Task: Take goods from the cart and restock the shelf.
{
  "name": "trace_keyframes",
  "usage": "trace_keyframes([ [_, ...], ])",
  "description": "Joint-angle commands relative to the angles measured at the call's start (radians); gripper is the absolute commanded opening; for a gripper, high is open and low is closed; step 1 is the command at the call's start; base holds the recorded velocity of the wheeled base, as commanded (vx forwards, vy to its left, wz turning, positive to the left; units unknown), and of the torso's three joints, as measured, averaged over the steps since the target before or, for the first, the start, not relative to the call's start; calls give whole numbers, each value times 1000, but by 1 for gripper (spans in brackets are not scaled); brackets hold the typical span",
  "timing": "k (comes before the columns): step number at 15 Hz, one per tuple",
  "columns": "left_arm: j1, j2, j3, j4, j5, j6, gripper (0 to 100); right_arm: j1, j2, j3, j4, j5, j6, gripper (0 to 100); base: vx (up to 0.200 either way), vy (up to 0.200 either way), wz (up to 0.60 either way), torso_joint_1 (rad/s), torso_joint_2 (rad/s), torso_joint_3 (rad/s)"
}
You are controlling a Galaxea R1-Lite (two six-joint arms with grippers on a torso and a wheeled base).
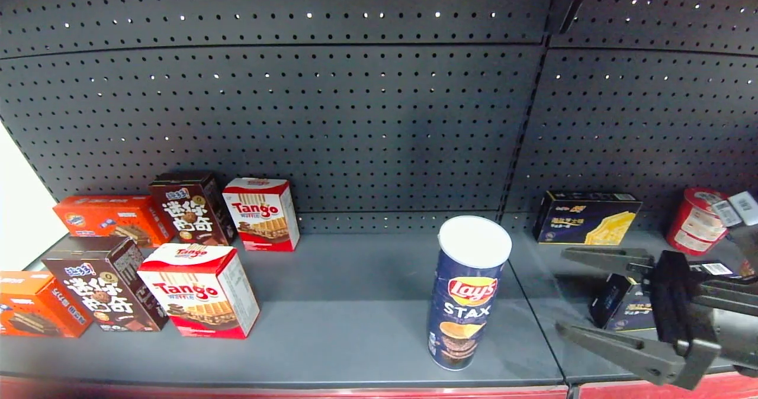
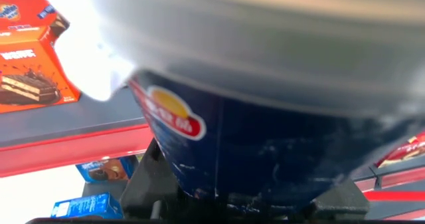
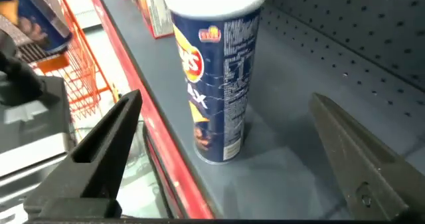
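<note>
Shelf (image 1: pixel 355 304): grey deck, pegboard back (image 1: pixel 296 121), red front edge.

Right gripper (image 1: pixel 559 289): wide open, holding nothing and touching nothing. It sits at the right front of the shelf with its fingers pointing toward the chip can (image 1: pixel 468 304). The can is upright with its white lid on, near the shelf's front edge about mid-span, clear of the other stock. In the right wrist view the can stands ahead of the two spread fingers, outside the gap, and neither finger is in contact with it.

Left gripper (image 2: pixel 239 191): clamped around a second can (image 2: pixel 279 137), dark blue with a pale lid. The can sits so close to the left wrist camera that the fingertips are hidden.

View differences:
- Head view has the stock layout. Wafer boxes (image 1: pixel 201 292) and orange and brown boxes are grouped at the left. A dark blue box (image 1: pixel 586 216) stands at the back right, and a red tub (image 1: pixel 696 221) is at the far right.
- Right wrist view adds the orange wire cart (image 3: pixel 86 71), below and in front of the shelf.
- Left wrist view adds an orange box (image 2: pixel 30 71) on the shelf and blue packs (image 2: pixel 86 204) lower down.
</note>
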Motion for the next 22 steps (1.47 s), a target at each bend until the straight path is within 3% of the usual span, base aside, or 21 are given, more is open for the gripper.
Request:
trace_keyframes([
  [1, 3, 0, -45, 7, -2, 6, 0, -73, -257, -96, 250, -29, 7, 100, 0, 0, 0, 0, 0, 0],
  [3, 5, 11, -132, 11, -3, 9, 0, -99, -388, -173, 529, -177, 5, 100, 0, 0, 0, 0, 0, 0],
  [5, 3, 62, -207, 10, -10, 12, 0, -95, -503, -179, 664, -224, 20, 100, 0, 0, 0, 0, 0, 0],
  [7, 0, 112, -265, 10, -91, 43, 0, -116, -606, -150, 708, -235, 69, 100, 0, 0, 0, 0, 0, 0],
  [9, 2, 160, -299, 10, -189, 44, 0, -124, -662, -162, 788, -253, 82, 100, 0, 0, 0, 0, 0, 0],
  [13, 0, 335, -370, -1, -385, 44, 0, -112, -794, -90, 822, -246, 79, 100, 0, 0, 0, 0, 0, 0],
  [18, -9, 619, -479, -111, -554, 43, 0, -196, -962, 22, 825, -252, 79, 100, 0, 0, 0, 0, 0, 0],
  [20, -54, 697, -483, -173, -594, 38, 0, -245, -1004, 54, 823, -247, 79, 100, 0, 0, 0, 0, 0, 0],
  [22, -129, 774, -486, -239, -592, 36, 0, -250, -1049, 77, 823, -241, 79, 100, 0, 0, 0, 0, 0, 0],
])
